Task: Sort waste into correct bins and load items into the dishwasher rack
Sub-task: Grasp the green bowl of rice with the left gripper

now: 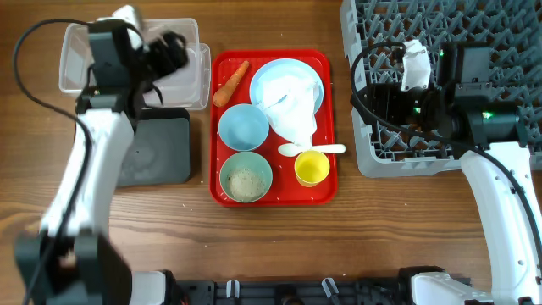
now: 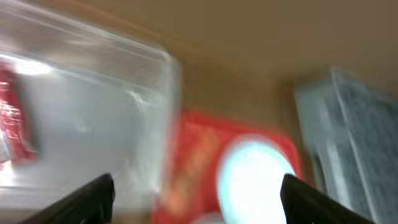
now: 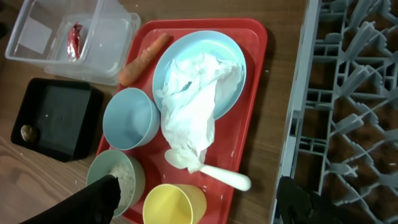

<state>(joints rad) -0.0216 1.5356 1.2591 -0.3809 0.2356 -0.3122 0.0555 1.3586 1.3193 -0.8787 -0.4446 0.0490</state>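
On the wooden bench (image 1: 406,237), centre, a flat red tray (image 1: 284,193) carries the dishes. Round light-blue plate (image 3: 186,46), with the crumpled white napkin (image 3: 193,112) draped over it, soft folds running off the rim onto the white plastic spoon (image 3: 227,178). Smooth light-blue bowl (image 3: 130,118) beside it. Pale-green bowl (image 3: 140,180) with grainy white rice (image 3: 127,177) in its bottom. Small yellow cup (image 3: 174,205), plain and round. Tapered orange carrot (image 3: 143,59) lies along the tray edge, just beside the plate.

Left of the tray:
- Glossy clear tub (image 3: 43,31), rectangular, red crinkled wrapper (image 3: 74,40) inside.
- Matte, shallow black tray (image 3: 59,115), brown lump (image 3: 27,132) in one corner.

Right: grey grid rack (image 3: 354,99), upright pegs.

Left fingers (image 2: 93,199) hover over the clear tub, spread apart, holding nothing; that view is blurred. Right fingers (image 3: 93,202) hang over the rack's left side, wide apart, holding nothing.
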